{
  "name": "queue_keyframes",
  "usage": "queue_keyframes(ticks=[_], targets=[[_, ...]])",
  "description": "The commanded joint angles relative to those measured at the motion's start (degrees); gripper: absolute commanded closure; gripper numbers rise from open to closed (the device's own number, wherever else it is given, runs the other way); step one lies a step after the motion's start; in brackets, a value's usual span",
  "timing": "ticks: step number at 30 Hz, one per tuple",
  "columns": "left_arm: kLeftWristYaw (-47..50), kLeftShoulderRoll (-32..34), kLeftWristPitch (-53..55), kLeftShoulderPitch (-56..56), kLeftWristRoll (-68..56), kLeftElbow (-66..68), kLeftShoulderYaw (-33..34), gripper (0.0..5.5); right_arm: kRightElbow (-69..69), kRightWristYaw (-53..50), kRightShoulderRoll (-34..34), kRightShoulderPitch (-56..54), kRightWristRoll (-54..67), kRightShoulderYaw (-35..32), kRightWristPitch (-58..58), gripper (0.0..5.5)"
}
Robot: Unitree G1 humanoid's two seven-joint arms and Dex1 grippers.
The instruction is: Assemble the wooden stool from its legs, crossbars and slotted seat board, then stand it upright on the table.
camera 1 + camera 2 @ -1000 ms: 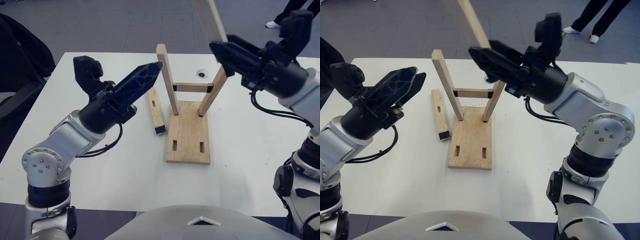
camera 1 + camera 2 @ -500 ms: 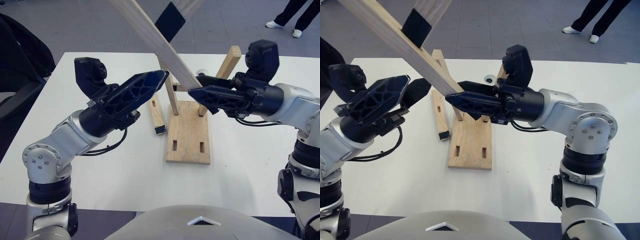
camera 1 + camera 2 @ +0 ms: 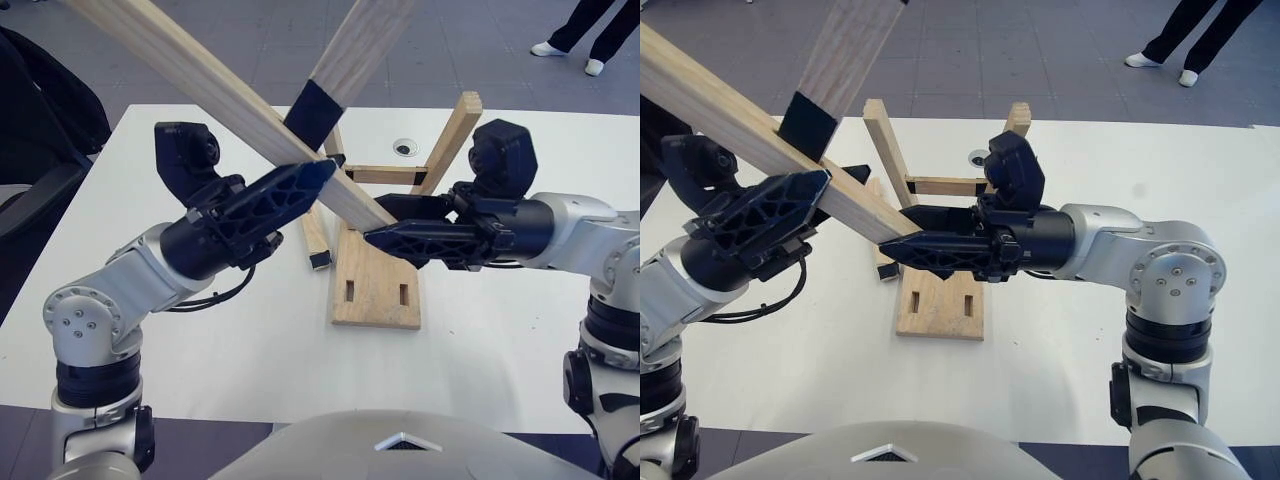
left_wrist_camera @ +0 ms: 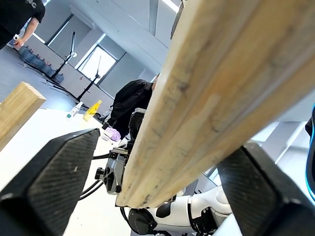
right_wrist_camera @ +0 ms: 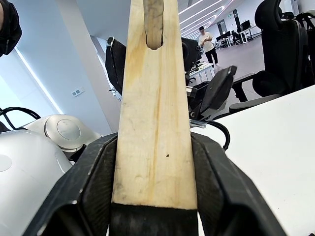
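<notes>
My right gripper (image 3: 375, 220) is shut on the lower end of a long wooden leg (image 3: 200, 85), which slants up to the left. A second bar (image 3: 352, 50) joins that leg through a black band. My left gripper (image 3: 318, 178) stands open around the same leg, its fingers (image 4: 54, 182) on either side of the wood. Beneath both grippers the slotted seat board (image 3: 375, 270) lies flat on the table. Two legs (image 3: 335, 160) stand in it, tied by a crossbar (image 3: 385, 175). A short loose piece (image 3: 315, 235) lies left of the board.
The white table (image 3: 500, 340) has a round cable hole (image 3: 404, 148) behind the stool parts. A dark chair (image 3: 40, 120) stands off the left edge. Bare tabletop lies in front of and to the right of the board.
My right gripper swung down and left from high at the back right, tipping the held leg across the board. My left gripper rose a little and now straddles that leg.
</notes>
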Motion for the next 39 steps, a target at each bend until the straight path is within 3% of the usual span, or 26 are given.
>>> queue_keyframes(ticks=[1,7,19,26,30,36,39], targets=[[-0.23,1.17,0.82,0.13,-0.39,-0.02,0.2,2.04,-0.77,0.32,-0.84,-0.08,0.47,0.45,-0.76,3.47],[-1.76,1.44,1.53,0.83,-0.52,-0.08,0.23,2.97,-0.98,0.59,-1.19,0.18,-0.07,0.82,-1.03,3.47],[-0.6,1.62,0.94,1.07,2.02,1.78,0.22,3.1,-2.17,1.16,-2.7,0.28,-1.06,2.01,-1.43,3.47],[-1.18,1.05,0.74,1.08,3.56,2.56,0.83,3.43,-1.53,1.96,-3.98,-0.28,-0.78,2.07,-0.98,1.87],[-2.12,2.07,0.94,1.77,5.6,3.52,2.65,3.43,-0.32,6.56,-8.56,1.64,-9.32,2.4,-1.96,1.85],[-9.03,6.11,0.88,4.28,21.34,3.6,6.28,3.44,2.06,14.14,-16.44,7.66,-17.19,-2.56,-4.46,1.85],[-15.93,8.41,-2.98,6.33,39.32,1.79,1.31,3.44,0.28,15.57,-19.04,12.53,-29.76,2.45,-10.8,1.85]])
